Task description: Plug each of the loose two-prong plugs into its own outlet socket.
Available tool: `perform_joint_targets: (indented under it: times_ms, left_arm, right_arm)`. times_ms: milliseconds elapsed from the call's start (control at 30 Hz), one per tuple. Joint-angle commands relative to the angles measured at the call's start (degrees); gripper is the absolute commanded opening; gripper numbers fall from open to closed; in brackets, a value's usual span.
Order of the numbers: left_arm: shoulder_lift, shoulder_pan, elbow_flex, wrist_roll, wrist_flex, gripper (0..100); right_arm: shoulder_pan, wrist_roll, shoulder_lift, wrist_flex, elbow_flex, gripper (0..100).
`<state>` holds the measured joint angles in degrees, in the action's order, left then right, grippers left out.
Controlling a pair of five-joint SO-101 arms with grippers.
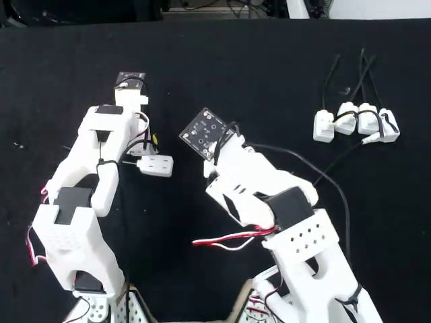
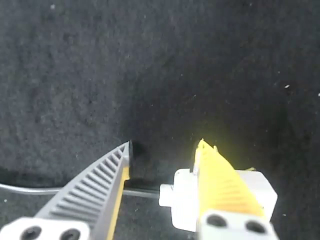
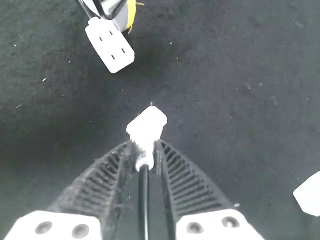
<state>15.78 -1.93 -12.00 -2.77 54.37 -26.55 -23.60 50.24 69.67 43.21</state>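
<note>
Pinching a white plug (image 3: 147,125), right fingers (image 3: 187,175) face the outlet block (image 3: 111,46).

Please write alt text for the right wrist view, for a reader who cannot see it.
The right gripper is shut on a white two-prong plug, its black cable running between the fingers. Ahead, apart from it, an outlet block shows its slots, against black cloth.

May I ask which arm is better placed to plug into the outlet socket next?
Likely right: the right gripper is shut on a plug aimed toward the outlet socket. The left gripper is open by that socket, without a plug.
</note>
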Motion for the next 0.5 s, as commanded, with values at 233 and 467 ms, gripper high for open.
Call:
perform_joint_targets:
  times_ms: [233,467]
  left_arm:
    - [-25.2,-2.6,-20.6,0.4,-11.6,21]
    - [-16.0,-7.7,-16.0,0.4,-12.5,21]
  right_arm:
    - [0.7,-0.6,1.8,-1.5,1.6,1.1]
    - [0.6,-0.6,1.9,-1.0,1.7,1.1]
